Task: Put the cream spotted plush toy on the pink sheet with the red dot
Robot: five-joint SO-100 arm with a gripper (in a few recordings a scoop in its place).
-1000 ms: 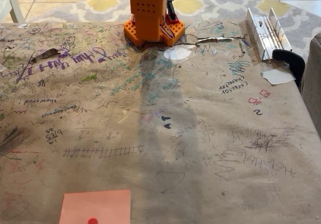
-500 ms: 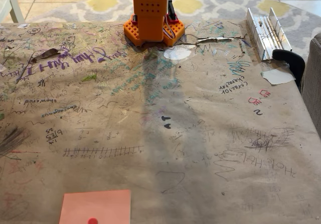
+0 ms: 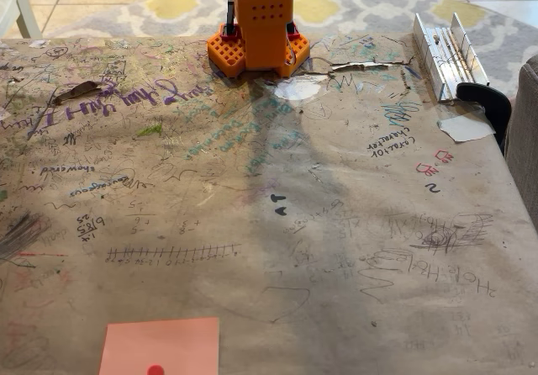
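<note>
I am standing on my orange base (image 3: 257, 34) at the far edge of the scribbled table (image 3: 336, 224). My fingers are up out of the picture, so I cannot tell if they are wide or closed. The pink sheet with the red dot (image 3: 160, 345) is lying at the near edge. I am not seeing the cream spotted plush toy anywhere here. I am guessing it is soft, light and squishy, so I should be squeezing its round middle gently.
</note>
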